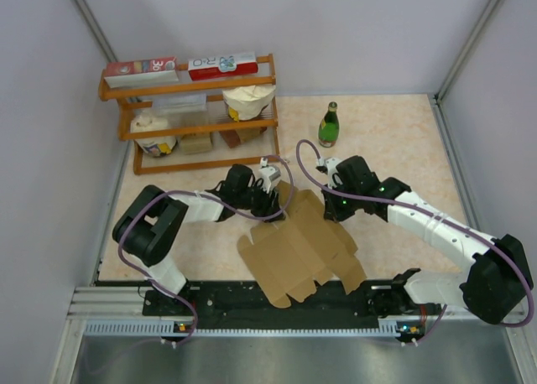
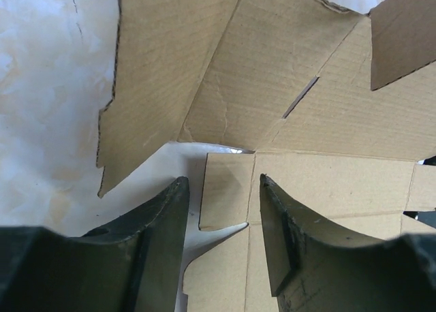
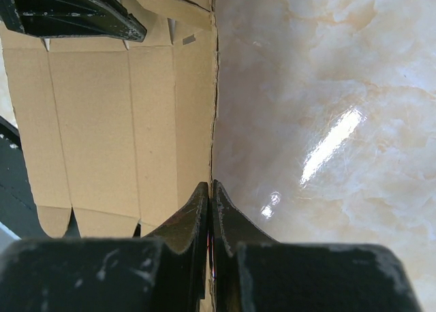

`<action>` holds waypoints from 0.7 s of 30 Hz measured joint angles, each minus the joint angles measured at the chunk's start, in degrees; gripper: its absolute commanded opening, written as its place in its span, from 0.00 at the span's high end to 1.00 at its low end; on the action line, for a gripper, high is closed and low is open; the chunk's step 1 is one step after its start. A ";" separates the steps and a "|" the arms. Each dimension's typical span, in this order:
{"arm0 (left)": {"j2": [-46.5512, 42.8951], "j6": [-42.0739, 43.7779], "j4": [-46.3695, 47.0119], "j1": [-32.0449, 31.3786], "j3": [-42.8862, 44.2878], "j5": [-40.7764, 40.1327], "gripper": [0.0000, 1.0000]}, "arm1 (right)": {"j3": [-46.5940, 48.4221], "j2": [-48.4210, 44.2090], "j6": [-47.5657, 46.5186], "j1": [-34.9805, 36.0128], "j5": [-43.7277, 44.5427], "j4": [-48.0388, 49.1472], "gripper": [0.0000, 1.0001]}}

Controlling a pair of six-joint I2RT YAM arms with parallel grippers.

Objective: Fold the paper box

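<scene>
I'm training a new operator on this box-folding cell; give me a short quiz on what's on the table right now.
1. True or false: the paper box is already folded into a closed box.
2. Which claw stands open? A) left claw B) right claw
3. Fill in: beside the wooden shelf stands a green glass ___.
Key: 1 false; 2 A; 3 bottle.

One paper box was out there — a single flat brown sheet. Two grippers were counted, the left gripper and the right gripper. One green bottle. One wooden shelf with three tiers, and two red-and-white cartons showed on top — the goods lower down were too jumbled for a sure count.
</scene>
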 measured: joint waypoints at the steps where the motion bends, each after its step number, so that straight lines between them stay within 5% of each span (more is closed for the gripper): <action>1: 0.07 -0.07 0.00 0.00 0.00 0.24 0.53 | 0.00 0.00 0.00 0.00 -0.02 0.00 1.00; 21: -2.12 -2.43 -1.73 -4.72 -0.02 -3.72 0.70 | 0.00 0.00 0.22 0.00 0.07 -0.13 1.00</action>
